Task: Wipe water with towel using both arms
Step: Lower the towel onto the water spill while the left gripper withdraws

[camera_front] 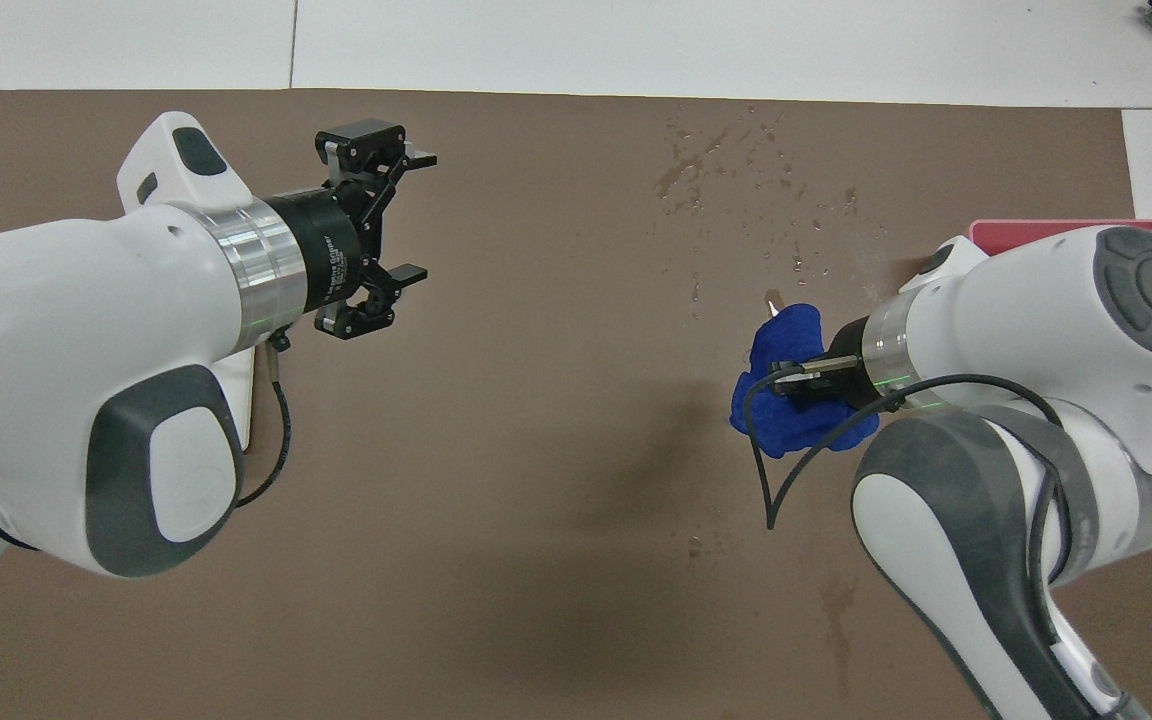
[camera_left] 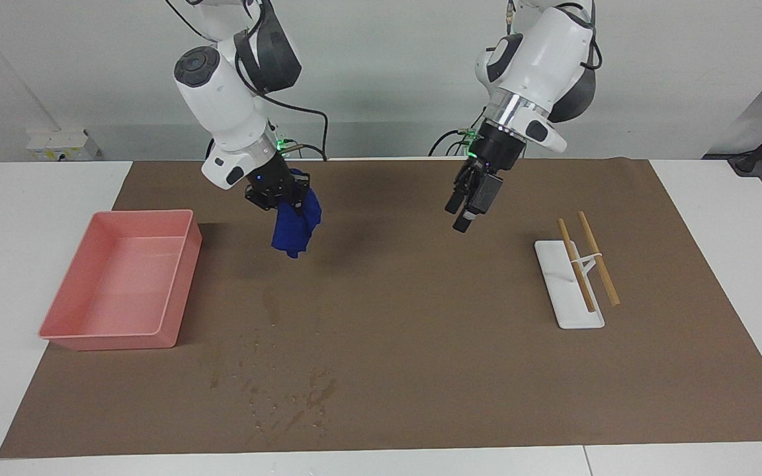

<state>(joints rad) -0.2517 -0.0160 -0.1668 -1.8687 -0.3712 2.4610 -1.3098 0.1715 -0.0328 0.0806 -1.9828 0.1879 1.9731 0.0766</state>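
The white bench (camera_left: 17,218) is covered by a brown mat (camera_left: 421,344). Water (camera_left: 288,396) is scattered near its edge farthest from the robots. A towel (camera_left: 296,228) is gripped by the right claw (camera_left: 282,195); the left claw (camera_front: 406,215) is held open. The tray (camera_front: 1066,228) is largely hidden overhead.

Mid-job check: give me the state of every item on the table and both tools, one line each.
Right tool: shut on the blue towel, raised over the brown mat.
Blue towel: bunched, hanging clear of the mat.
Left tool: open, empty, moving over the mat.
Water: droplets and streaks on the mat, not yet wiped.
Pink tray: upright, empty.
Rack: two wooden bars fixed to a white base.
Brown mat: flat.
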